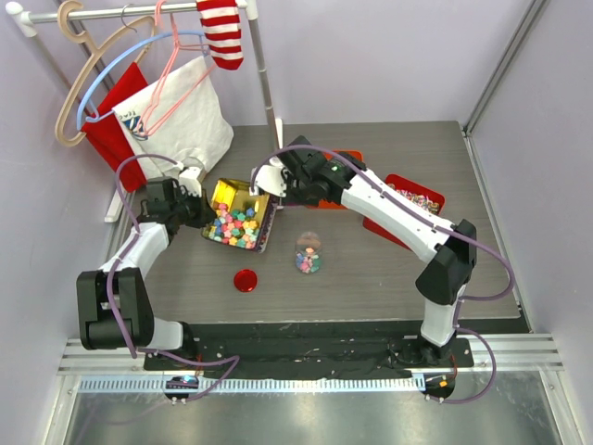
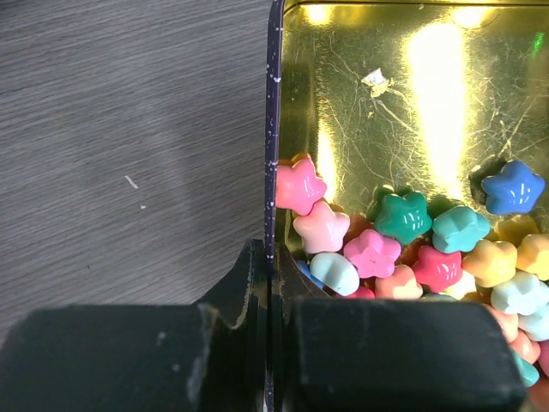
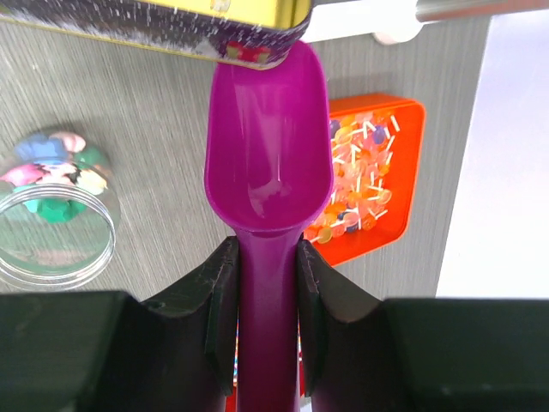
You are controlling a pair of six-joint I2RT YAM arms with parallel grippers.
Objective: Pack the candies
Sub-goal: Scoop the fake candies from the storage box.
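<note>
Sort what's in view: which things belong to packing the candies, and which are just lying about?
Job: pastel star-shaped candies; gold-lined metal tin, pinched by left gripper; magenta plastic scoop, held by right gripper; clear round jar; red round lid; orange square tray of small lollipops.
Lying about: red rectangular tin; red-and-white striped sock; white cloth bag; hangers.

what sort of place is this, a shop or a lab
Probably a lab test booth, not a shop: two robot arms bolted to a base plate, plain walls around a small table, and staged props like the clothes rack.
</note>
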